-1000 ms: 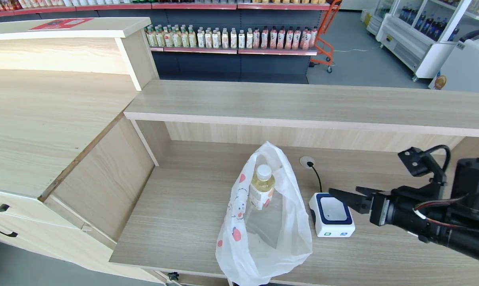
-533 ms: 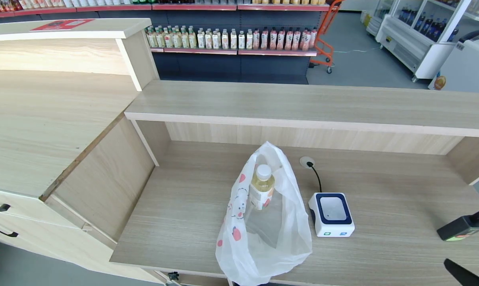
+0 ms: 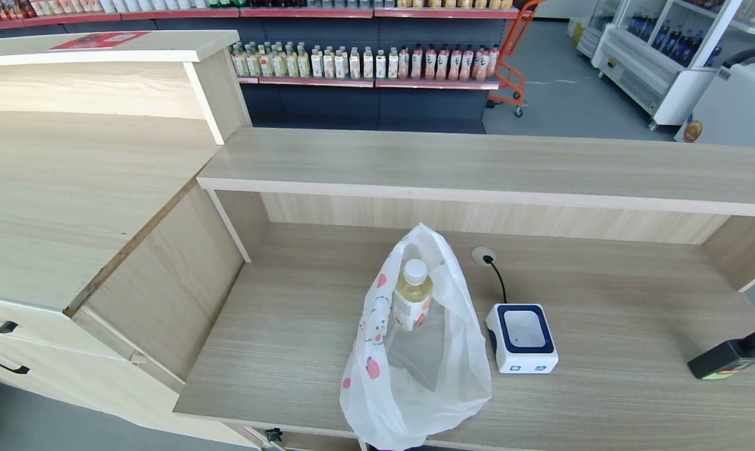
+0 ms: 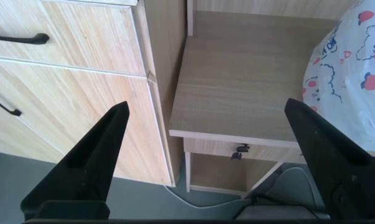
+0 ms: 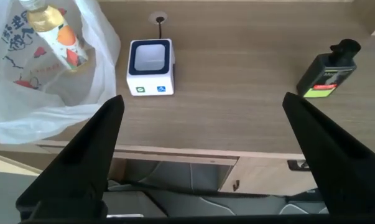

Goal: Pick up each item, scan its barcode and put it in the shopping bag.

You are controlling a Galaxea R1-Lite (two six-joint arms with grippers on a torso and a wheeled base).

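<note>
A white shopping bag [image 3: 415, 369] with red prints stands open on the counter, and a yellow drink bottle [image 3: 412, 294] stands upright inside it. Right of the bag sits the white and blue barcode scanner [image 3: 523, 338]. A black bottle [image 3: 731, 356] with a green label stands upright at the counter's far right. In the right wrist view the bag [image 5: 44, 81], scanner [image 5: 150, 66] and black bottle [image 5: 328, 71] lie below my open right gripper [image 5: 203, 155], which hangs off the counter's front edge. My left gripper [image 4: 206, 155] is open, by the counter's left front corner, near the bag [image 4: 352, 87].
A raised wooden ledge [image 3: 477, 163] runs behind the work surface, and a taller cabinet [image 3: 71, 188] with drawers [image 4: 56, 93] stands at the left. The scanner's cable [image 3: 498, 275] runs to a hole in the counter. Store shelves line the room behind.
My right arm has pulled back from over the scanner, toward the front right and out of the head view, uncovering the black bottle. Bag, drink bottle and scanner have not moved.
</note>
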